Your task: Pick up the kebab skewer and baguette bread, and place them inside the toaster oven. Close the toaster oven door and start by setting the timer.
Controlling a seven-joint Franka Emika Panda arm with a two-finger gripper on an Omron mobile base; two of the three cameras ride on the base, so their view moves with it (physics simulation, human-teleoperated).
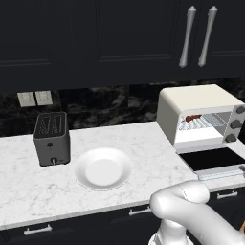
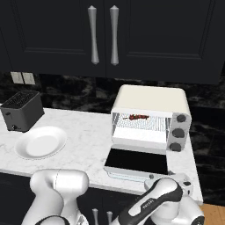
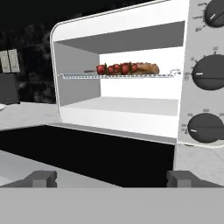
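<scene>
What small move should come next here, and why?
Probably lift the toaster oven door shut. The kebab skewer and baguette bread already lie together on the rack inside the toaster oven, the door hangs flat open, and the gripper, jaws spread wide, sits at the door's outer edge.

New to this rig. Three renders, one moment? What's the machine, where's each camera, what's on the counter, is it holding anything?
Yes, one moment in a simulated kitchen. The machine is a white robot arm on a driving base. Two cameras sit on the base behind the arm, left and right; the third rides on the hand and looks along its jaws.

On the white marble counter stand a dark grey slot toaster, a round white plate with nothing on it, and a cream-white boxy toaster oven. Its dark glass door lies folded down, open. On the wire rack inside lie a red-chunked kebab skewer and a golden-brown baguette.

The gripper is wide open at the door's edge, holding nothing.
</scene>
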